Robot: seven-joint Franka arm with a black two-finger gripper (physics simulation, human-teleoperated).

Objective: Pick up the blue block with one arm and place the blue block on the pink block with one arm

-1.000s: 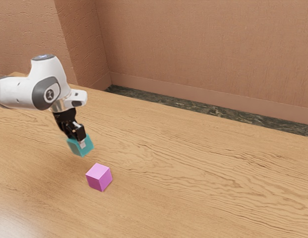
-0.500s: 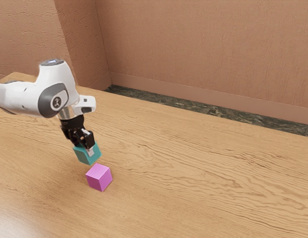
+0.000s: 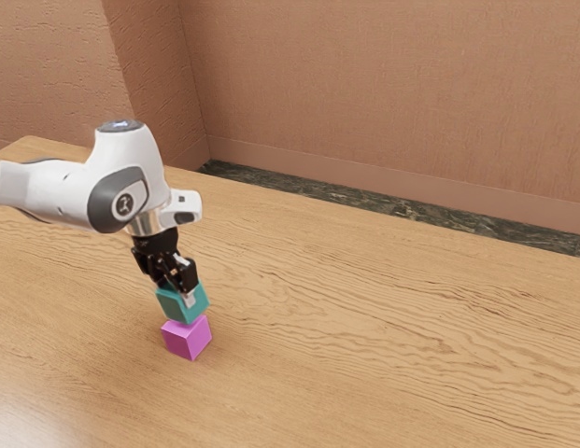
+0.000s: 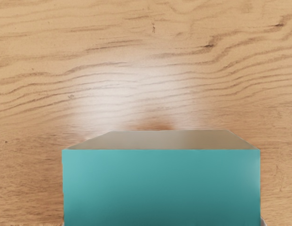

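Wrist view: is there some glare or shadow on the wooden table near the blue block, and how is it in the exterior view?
Wrist view: a pale, washed-out glare patch lies on the table just past the blue block, with a small dark shadow at that block's far edge. Exterior view: a faint sheen at the table's lower left corner, and no hard shadow around the pink block.

The teal-blue block (image 3: 181, 305), slightly tilted, is clamped in the claw (image 3: 185, 295); the pink block (image 3: 187, 339) lies directly beneath, seemingly touching.
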